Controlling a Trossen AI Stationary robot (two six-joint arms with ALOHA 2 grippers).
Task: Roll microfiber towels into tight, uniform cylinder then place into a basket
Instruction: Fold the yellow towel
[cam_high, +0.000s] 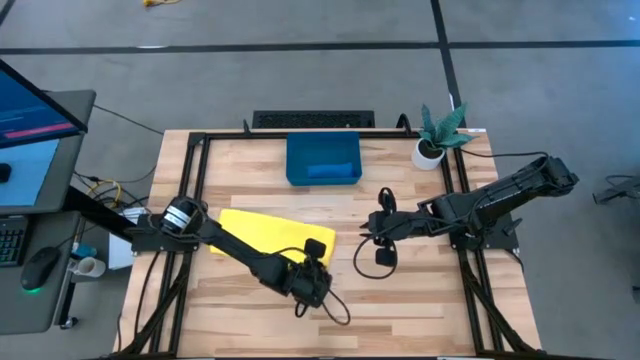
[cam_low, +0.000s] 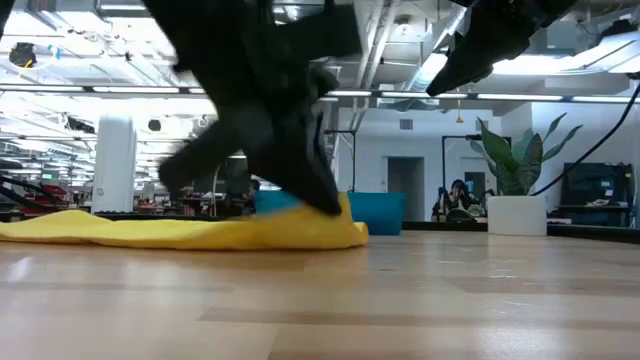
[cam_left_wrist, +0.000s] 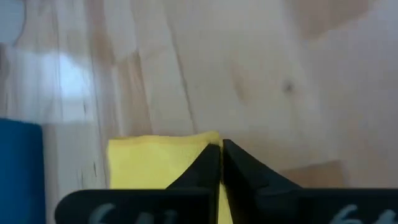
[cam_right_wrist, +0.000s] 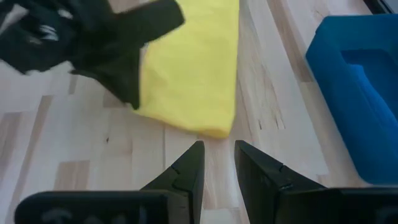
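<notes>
While the yellow microfiber towel (cam_high: 268, 234) lies spread flat on the wooden surface (cam_high: 400, 310), the left tool (cam_high: 314, 262) sits low at the towel's corner nearest the right arm, its fingers (cam_left_wrist: 208, 171) pressed together. In the left wrist view the yellow edge runs right up against the closed fingertips and shows to the left of them (whether cloth is actually caught between them cannot be told from that view). The low view shows the left arm as a dark blur coming down onto the right end of the towel, which is slightly bunched there and otherwise flat along the surface.

The right tool (cam_high: 378, 228) hangs above the surface just beside that same towel corner, clear of the cloth. Its fingers (cam_right_wrist: 186, 171) stand partly spread with bare wood visible in the gap; nothing is between them. In the right wrist view the towel's corner lies just ahead of the fingertips, with the left tool on the cloth farther off.

The dark-blue plastic tray (cam_high: 323, 159) stands at the far edge of the surface, well apart from the yellow towel. Inside it lies the blue microfiber towel (cam_high: 330, 171), against the near wall (its shape, rolled or folded, cannot be made out). A small white pot with a green plant (cam_high: 436, 138) stands near the tray, on the right arm's side.
</notes>
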